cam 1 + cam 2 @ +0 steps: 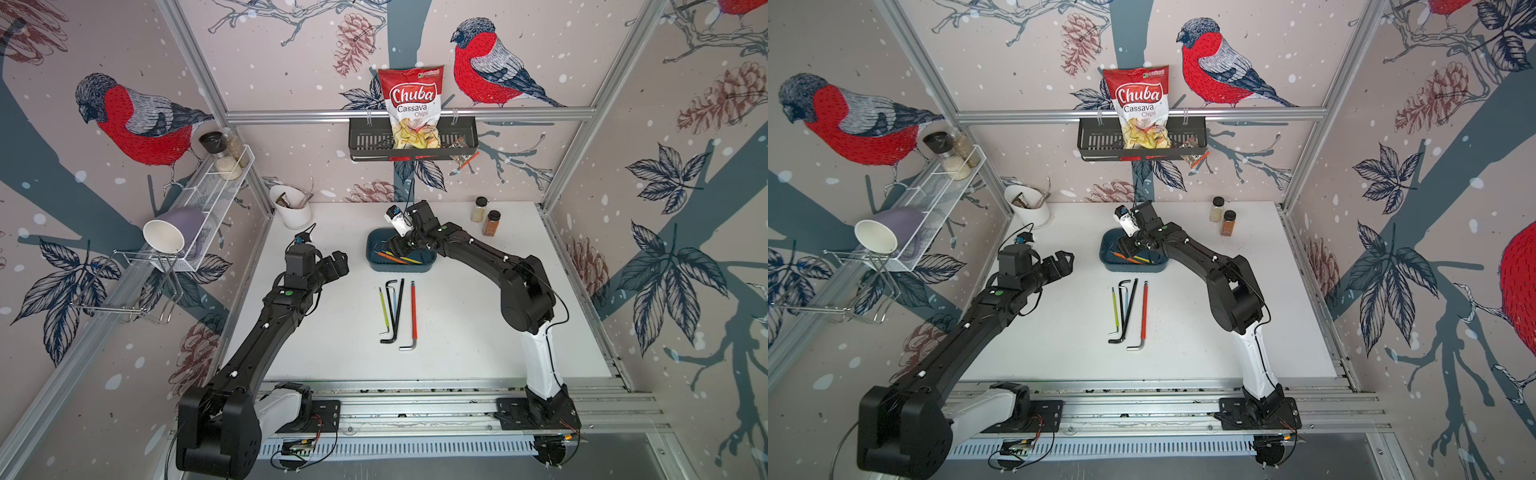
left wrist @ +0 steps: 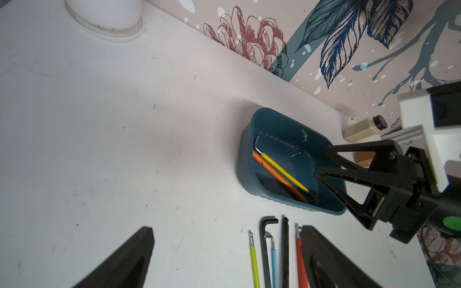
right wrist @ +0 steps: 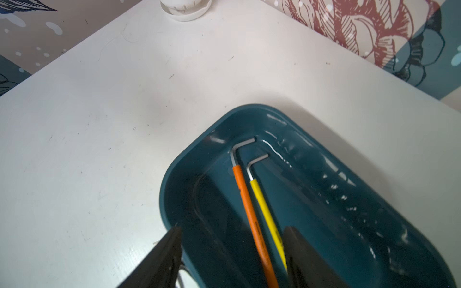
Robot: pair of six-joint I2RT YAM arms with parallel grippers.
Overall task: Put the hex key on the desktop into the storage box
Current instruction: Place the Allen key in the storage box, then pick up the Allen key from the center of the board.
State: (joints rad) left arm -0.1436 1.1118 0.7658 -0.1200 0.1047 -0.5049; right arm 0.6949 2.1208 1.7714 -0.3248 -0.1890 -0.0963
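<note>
Two hex keys, the orange key (image 3: 252, 219) and the yellow key (image 3: 265, 212), lie side by side on the floor of the storage box (image 1: 399, 268), bent ends close to one short wall. Over that box the right gripper (image 2: 324, 161) hangs with jaws partly open, gripping nothing; both keys lie loose beneath it. Beside the box, the left gripper (image 1: 338, 264) hovers above the bare desktop (image 1: 478, 311), spread and also empty. Five more keys lie in a close row just in front of the box, apart from its wall: the green key (image 2: 254, 261), the bent black key (image 2: 265, 249), the blue key (image 2: 274, 264), another bent black key (image 2: 285, 249) and the red key (image 2: 300, 259). Bare surface runs wide on both sides of the row toward the desktop's side edges. Near the back edge, a white container (image 1: 293, 212) and two spice jars (image 1: 480, 210) stand well apart from the box.
</note>
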